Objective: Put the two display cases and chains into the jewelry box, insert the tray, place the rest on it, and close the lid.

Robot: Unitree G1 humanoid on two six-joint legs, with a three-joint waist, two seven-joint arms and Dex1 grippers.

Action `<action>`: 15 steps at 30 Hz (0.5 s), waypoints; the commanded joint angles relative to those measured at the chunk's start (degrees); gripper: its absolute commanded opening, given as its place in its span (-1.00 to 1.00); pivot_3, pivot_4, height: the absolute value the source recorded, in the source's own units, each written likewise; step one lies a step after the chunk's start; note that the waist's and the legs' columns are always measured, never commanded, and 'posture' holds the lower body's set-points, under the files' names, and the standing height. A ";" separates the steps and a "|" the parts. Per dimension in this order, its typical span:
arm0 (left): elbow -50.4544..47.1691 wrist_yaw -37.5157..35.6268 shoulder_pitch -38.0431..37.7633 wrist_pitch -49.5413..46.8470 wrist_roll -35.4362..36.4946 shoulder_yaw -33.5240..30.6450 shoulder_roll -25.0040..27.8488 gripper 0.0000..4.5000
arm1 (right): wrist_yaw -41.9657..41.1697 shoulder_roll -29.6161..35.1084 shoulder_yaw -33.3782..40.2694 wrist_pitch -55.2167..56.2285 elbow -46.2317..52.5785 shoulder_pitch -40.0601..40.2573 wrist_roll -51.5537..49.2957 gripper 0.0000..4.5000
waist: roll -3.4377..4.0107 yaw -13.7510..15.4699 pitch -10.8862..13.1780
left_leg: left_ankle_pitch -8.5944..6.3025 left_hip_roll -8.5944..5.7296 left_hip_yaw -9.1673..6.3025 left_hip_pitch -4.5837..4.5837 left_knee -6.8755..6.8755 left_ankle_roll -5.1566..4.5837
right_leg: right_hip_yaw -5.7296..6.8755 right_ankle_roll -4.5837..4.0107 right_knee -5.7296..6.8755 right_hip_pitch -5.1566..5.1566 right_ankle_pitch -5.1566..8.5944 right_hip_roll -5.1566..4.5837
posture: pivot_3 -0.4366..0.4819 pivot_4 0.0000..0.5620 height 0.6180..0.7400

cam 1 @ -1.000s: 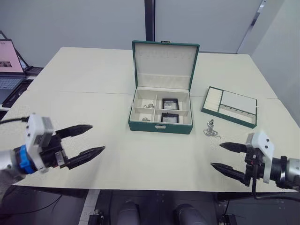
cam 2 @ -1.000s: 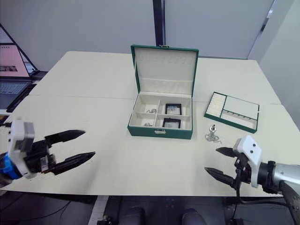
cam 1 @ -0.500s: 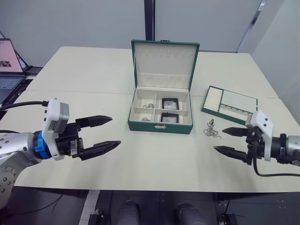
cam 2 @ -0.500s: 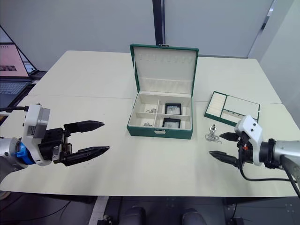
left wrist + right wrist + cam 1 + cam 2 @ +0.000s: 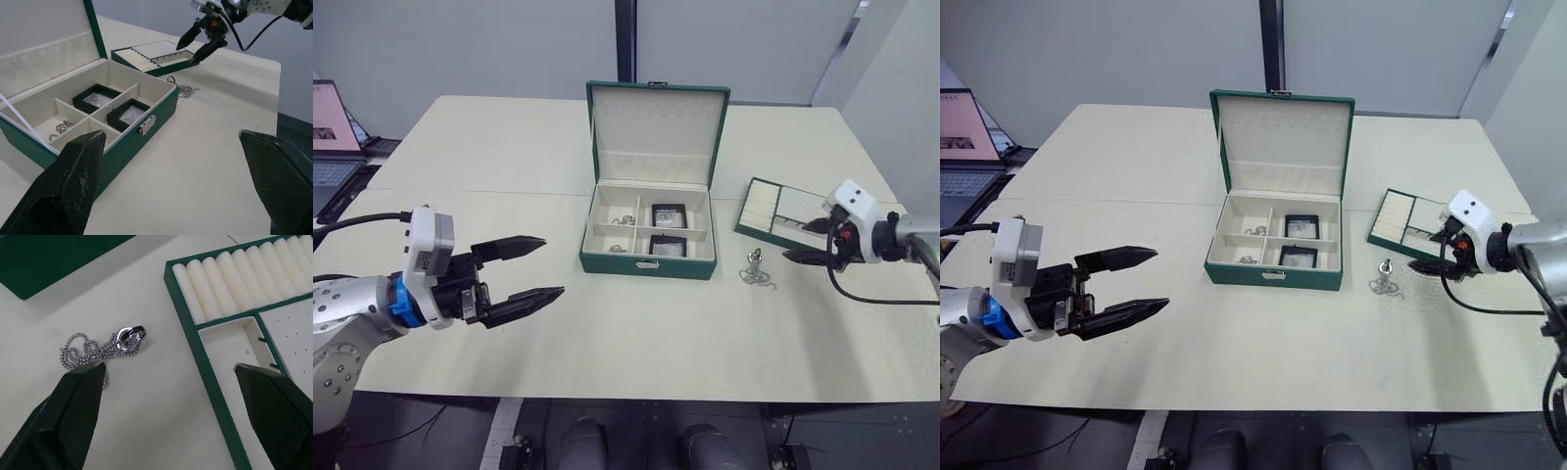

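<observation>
Two display cases (image 5: 668, 230) already sit in the jewelry box (image 5: 649, 235), so with our right gripper (image 5: 815, 242) spread open above the tray (image 5: 793, 220), we risk snagging the chain (image 5: 755, 273) lying just beside it.

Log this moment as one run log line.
green jewelry box: lid open, two black display cases inside | green insert tray: on table | right tool: open, beside tray | left tool: open

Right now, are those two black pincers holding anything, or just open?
Left pincer: open, holding nothing, above the cream table.
Right pincer: open, holding nothing, over the near edge of the green ring tray.
</observation>
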State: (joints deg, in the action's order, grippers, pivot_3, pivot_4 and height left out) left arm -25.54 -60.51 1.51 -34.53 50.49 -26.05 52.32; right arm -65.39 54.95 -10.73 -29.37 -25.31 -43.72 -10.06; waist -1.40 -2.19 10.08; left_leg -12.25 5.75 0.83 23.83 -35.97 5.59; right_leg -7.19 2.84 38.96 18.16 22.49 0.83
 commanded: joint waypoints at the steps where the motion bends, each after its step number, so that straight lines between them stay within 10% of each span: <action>1: -2.64 1.07 -0.80 0.37 0.67 -1.74 -0.30 1.00 | -1.50 -1.23 -1.45 4.24 -7.26 -4.52 4.27 0.98 | 0.00 -0.07 0.00 | 0.01 0.00 0.00 0.01 -0.01 0.02 | 0.00 0.00 0.00 0.00 0.00 0.00 | -0.05 -0.47 1.00; 15: -5.26 4.69 -0.76 -1.43 2.75 -2.51 0.64 1.00 | -3.86 -6.98 -4.13 16.15 -28.62 -13.72 14.82 0.98 | 0.05 -0.48 0.03 | 0.03 -0.01 0.00 0.00 -0.03 0.06 | 0.04 0.00 0.01 -0.08 0.00 -0.02 | -0.05 -0.47 1.00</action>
State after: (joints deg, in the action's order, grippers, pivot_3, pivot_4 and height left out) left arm -29.11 -56.57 0.22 -35.84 51.80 -27.41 52.32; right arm -68.71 47.50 -15.78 -14.52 -53.19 -55.87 4.08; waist -1.35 -2.66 10.11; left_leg -12.21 5.74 0.83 23.82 -36.00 5.65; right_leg -7.16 2.84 38.97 18.08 22.49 0.81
